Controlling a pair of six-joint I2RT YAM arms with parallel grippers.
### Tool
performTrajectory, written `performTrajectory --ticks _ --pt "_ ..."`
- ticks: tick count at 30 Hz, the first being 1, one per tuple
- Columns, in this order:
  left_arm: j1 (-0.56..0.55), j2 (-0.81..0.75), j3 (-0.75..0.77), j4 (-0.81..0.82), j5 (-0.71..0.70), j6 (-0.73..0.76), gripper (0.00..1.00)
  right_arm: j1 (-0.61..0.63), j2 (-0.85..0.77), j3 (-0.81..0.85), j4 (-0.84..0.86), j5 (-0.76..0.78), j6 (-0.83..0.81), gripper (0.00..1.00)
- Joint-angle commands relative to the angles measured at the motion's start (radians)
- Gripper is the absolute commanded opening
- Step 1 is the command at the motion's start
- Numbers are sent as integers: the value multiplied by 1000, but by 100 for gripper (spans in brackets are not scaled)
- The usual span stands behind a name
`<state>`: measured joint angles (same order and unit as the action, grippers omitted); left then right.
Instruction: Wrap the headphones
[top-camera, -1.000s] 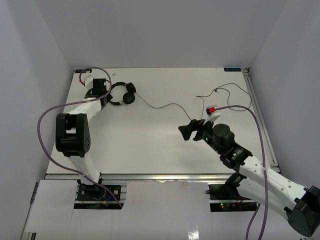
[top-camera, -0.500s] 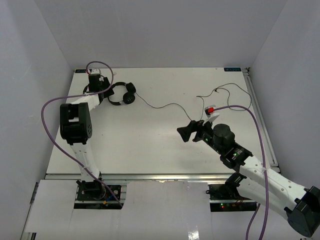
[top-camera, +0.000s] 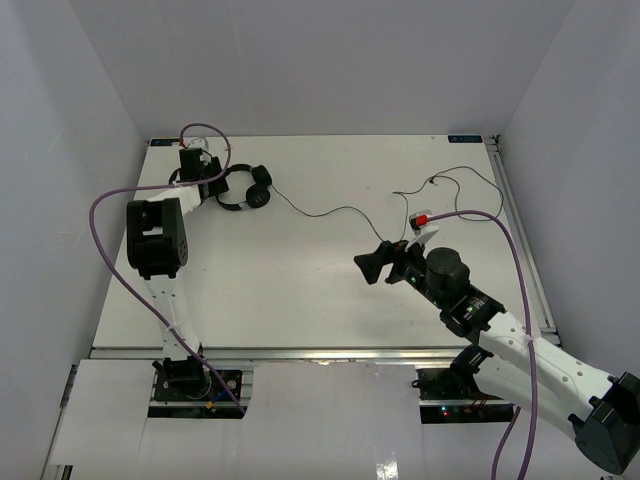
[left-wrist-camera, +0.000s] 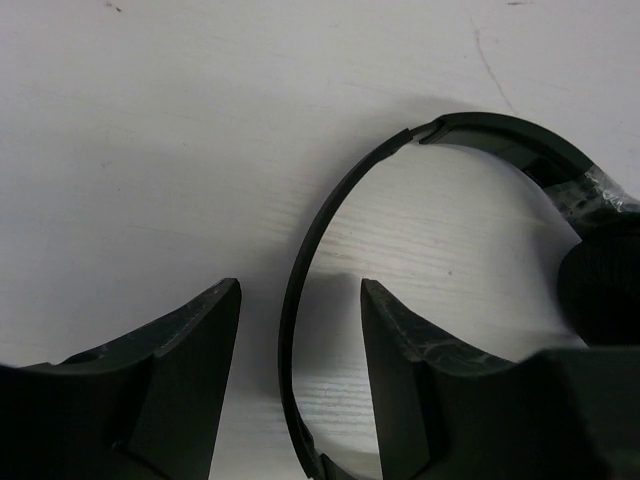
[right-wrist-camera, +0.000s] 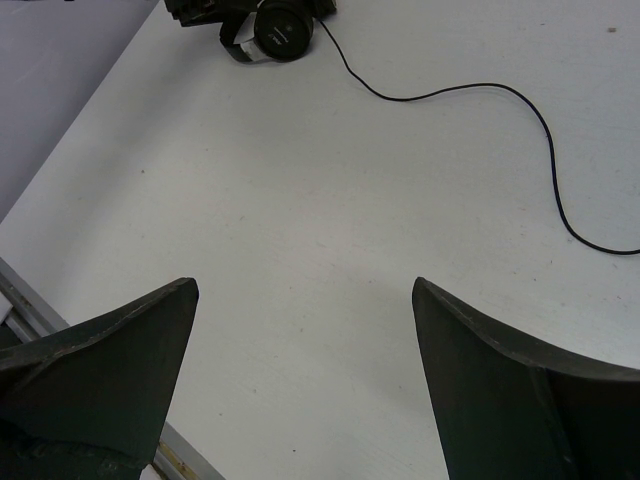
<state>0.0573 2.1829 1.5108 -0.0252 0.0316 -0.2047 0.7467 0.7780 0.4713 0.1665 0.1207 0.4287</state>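
Left end effector (left-wrist-camera: 299, 287) open astride the headband; headphones (top-camera: 247, 189) at the far left of the table (top-camera: 300, 290).

The headphones lie flat on the white table near its far left corner. In the left wrist view, the thin curved headband (left-wrist-camera: 510, 135) runs down between the two spread fingers (left-wrist-camera: 200, 340), with bare table showing on both sides of it, so nothing is clamped. One padded earcup (left-wrist-camera: 605, 285) sits just beside the finger on the right of that view. The thin black cord (top-camera: 330, 211) trails from the earcups across the table towards the far right side, lying in loose curves. The right end effector (top-camera: 383, 258) hovers over the middle of the table, well apart from the headphones. Its jaws are spread wide and hold nothing, and its wrist view shows only bare table between the fingers, with the cord (right-wrist-camera: 480, 88) and headphones further off.
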Motion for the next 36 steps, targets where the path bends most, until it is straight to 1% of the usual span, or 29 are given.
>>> performTrajectory --ticks 1,3,5,7,10,11,12,18,20,22,24,26,27,28,29,30,31,32,35,36 --pt "7 -2 18 -24 19 33 61 2 -6 24 43 -3 -18 95" --pt "9 11 31 -38 30 39 57 2 -5 26 42 -6 -18 95" --pt "7 28 45 -53 28 45 47 2 -6 27 39 -6 -18 95" --pt "7 35 50 -64 29 48 29 2 -10 26 39 -5 -18 95" --pt "6 13 48 -81 56 42 8 2 -19 25 38 -2 -19 95" --pt "5 2 46 -88 65 38 2 2 -22 24 38 -1 -19 95" --pt "4 -15 34 -94 68 30 0 2 -23 24 41 0 -19 95" --pt "-5 -263 -89 -96 112 -108 0 2 -26 23 63 -42 -66 95" --pt "-22 -407 -164 -114 131 -155 0 0 -33 19 76 -50 -86 95" --pt "-34 -492 -227 -134 138 -183 0 0 -41 15 88 -52 -110 95" --pt "-36 -630 -280 -157 146 -230 0 0 -46 23 94 -82 -133 95" --pt "-50 -709 -340 -163 141 -250 0 -1 -55 25 118 -110 -159 96" --pt "-89 -825 -379 -166 121 -266 0 -1 -56 30 144 -160 -177 96" --pt "-131 -863 -400 -165 89 -264 0 -1 -52 41 152 -203 -186 96" --pt "-169 -933 -431 -181 49 -246 0 -1 -47 56 149 -226 -210 96" --pt "-215 -974 -446 -194 -60 -229 0 -1 -31 98 132 -268 -231 95" --pt "-291 -1004 -450 -225 -119 -218 0 -1 -19 123 112 -300 -255 95" --pt "-371 -1032 -454 -259 -167 -207 0 -1 -9 145 91 -330 -279 95" --pt "-527 -1125 -448 -346 -279 -203 0 0 1 171 53 -412 -347 95" --pt "-563 -1144 -450 -388 -351 -203 0 -1 -7 163 56 -422 -351 95"
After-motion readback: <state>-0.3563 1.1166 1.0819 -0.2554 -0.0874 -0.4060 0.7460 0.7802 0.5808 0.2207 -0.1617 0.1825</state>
